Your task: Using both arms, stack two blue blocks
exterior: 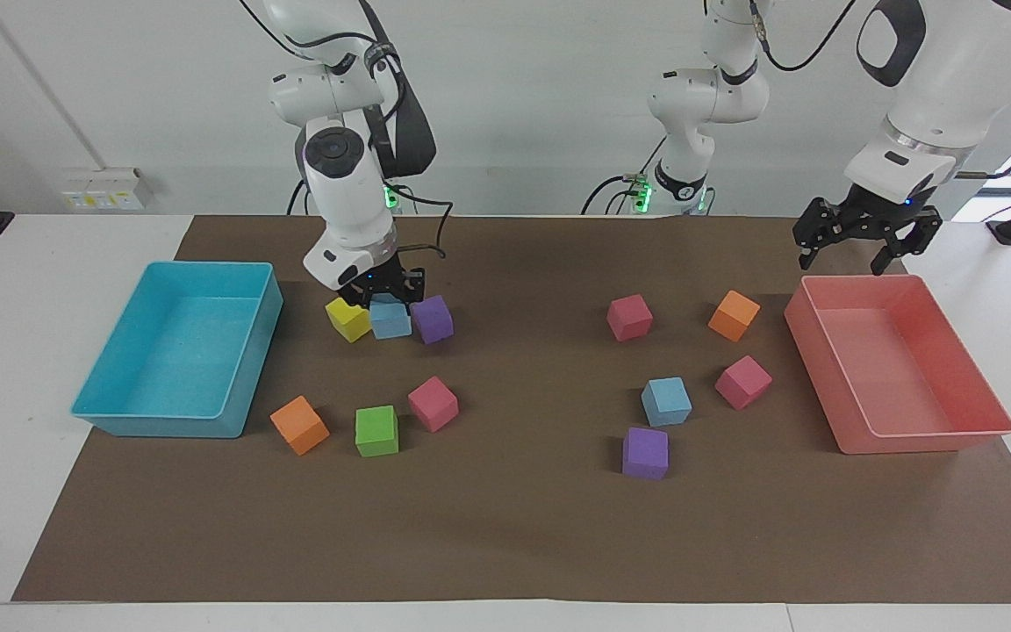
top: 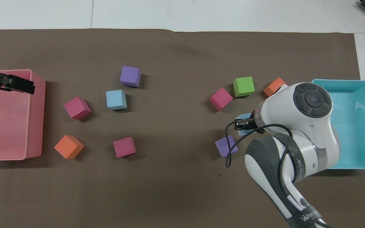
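Note:
My right gripper (exterior: pixel 389 297) is shut on one blue block (exterior: pixel 390 321) and holds it well above the mat, between a yellow cube (exterior: pixel 347 318) and a purple cube (exterior: pixel 433 318). In the overhead view the right gripper (top: pixel 241 124) and its arm cover most of that blue block (top: pixel 245 116). The second blue block (exterior: pixel 666 401) (top: pixel 116 99) rests on the mat toward the left arm's end, among pink and purple cubes. My left gripper (exterior: pixel 865 235) (top: pixel 17 85) hangs open and holds nothing, high up by the pink tray (exterior: pixel 918 439).
A cyan tray (exterior: pixel 176 421) (top: pixel 356 83) stands at the right arm's end, and the pink tray (top: pixel 11 157) at the left arm's end. Orange (exterior: pixel 299 425), green (exterior: pixel 376 430) and pink (exterior: pixel 433 403) cubes lie farther out than the held block. Several more cubes surround the second blue block.

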